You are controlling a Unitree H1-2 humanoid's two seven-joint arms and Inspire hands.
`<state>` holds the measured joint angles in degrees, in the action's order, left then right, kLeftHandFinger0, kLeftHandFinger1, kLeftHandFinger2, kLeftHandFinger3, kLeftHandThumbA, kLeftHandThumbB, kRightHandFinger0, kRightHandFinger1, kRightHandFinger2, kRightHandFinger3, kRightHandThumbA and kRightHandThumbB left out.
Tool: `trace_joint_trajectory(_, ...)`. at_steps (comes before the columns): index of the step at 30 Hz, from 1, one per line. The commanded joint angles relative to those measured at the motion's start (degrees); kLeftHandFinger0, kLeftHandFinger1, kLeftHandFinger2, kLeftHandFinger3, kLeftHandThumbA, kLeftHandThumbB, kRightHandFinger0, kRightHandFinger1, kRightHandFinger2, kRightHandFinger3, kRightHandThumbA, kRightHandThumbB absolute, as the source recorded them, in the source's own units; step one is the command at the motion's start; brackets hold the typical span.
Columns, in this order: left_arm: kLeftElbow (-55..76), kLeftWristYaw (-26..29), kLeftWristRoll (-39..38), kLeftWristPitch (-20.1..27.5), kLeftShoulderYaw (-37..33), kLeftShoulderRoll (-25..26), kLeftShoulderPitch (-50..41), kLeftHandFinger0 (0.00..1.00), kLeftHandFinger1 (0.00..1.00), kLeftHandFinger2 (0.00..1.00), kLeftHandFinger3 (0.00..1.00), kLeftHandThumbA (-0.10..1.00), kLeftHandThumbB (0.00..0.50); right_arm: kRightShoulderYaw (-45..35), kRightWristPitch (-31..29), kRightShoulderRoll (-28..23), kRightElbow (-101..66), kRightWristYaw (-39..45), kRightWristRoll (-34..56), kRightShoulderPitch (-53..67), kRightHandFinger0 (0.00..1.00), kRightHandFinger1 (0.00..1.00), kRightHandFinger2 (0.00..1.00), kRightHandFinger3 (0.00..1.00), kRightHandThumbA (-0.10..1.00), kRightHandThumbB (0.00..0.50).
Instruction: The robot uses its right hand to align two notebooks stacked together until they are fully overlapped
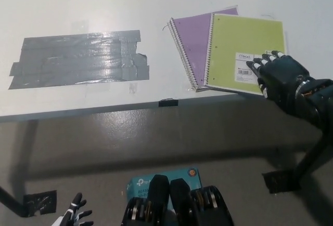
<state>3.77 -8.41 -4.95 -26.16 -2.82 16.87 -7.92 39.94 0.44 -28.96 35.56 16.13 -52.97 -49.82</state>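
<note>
Two notebooks lie stacked, green notebook [243,44] skewed over purple notebook [193,41]. Right hand [278,74] rests fingers spread, gripping nothing, on the green cover's corner. Left hand [77,215] hangs low, fingers apart.

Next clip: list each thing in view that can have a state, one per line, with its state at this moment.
Green spiral notebook: flat on the purple one, offset to the right, not aligned.
Purple spiral notebook: underneath, left strip and top corner showing.
Black right hand: fingers spread, resting on the green notebook's lower right corner.
White left hand: low at the lower left, off the table.
Grey tape patch: stuck flat on the white table.
</note>
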Motion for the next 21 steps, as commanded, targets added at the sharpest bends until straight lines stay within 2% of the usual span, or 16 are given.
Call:
trace_joint_trajectory(1, 1.56, -1.46, 1.26, -0.75, -0.74, 1.52, 0.32, 0.8, 0.89, 0.93, 1.0, 1.0, 0.5, 1.82, -5.05, -1.01, -0.05, 0.68, -2.6, -3.25, 1.0, 1.0, 1.0, 1.0, 1.0, 0.285)
trace_joint_trajectory(6, 2.02, -1.74, 0.53, -0.77, -0.27, 1.28, 0.25, 0.79, 0.84, 0.9, 1.0, 1.0, 0.5, 3.84, -6.57, -1.12, 0.7, 0.42, -4.79, -5.82, 1.0, 1.0, 1.0, 1.0, 1.0, 0.292)
trace_joint_trajectory(15, 2.01, -1.24, 1.66, -0.77, -0.47, 1.05, 0.32, 0.78, 0.86, 0.88, 1.0, 1.0, 0.5, 7.46, -12.77, -0.83, 6.24, -10.63, -9.79, -9.5, 1.0, 1.0, 1.0, 1.0, 1.0, 0.315)
trace_joint_trajectory(17, 2.02, -1.32, 1.9, -0.77, -0.54, 1.15, 0.25, 0.85, 0.88, 0.9, 1.0, 1.0, 0.5, 8.15, -13.47, -0.94, 7.48, -12.06, -10.74, -10.22, 1.0, 1.0, 1.0, 1.0, 1.0, 0.308)
trace_joint_trajectory(21, 2.3, -1.86, 1.62, -0.77, -0.29, 1.37, 0.07, 0.88, 0.88, 0.88, 1.0, 1.0, 0.5, 8.21, -13.83, -0.96, 9.91, -15.18, -11.23, -10.61, 1.0, 1.0, 1.0, 1.0, 1.0, 0.319)
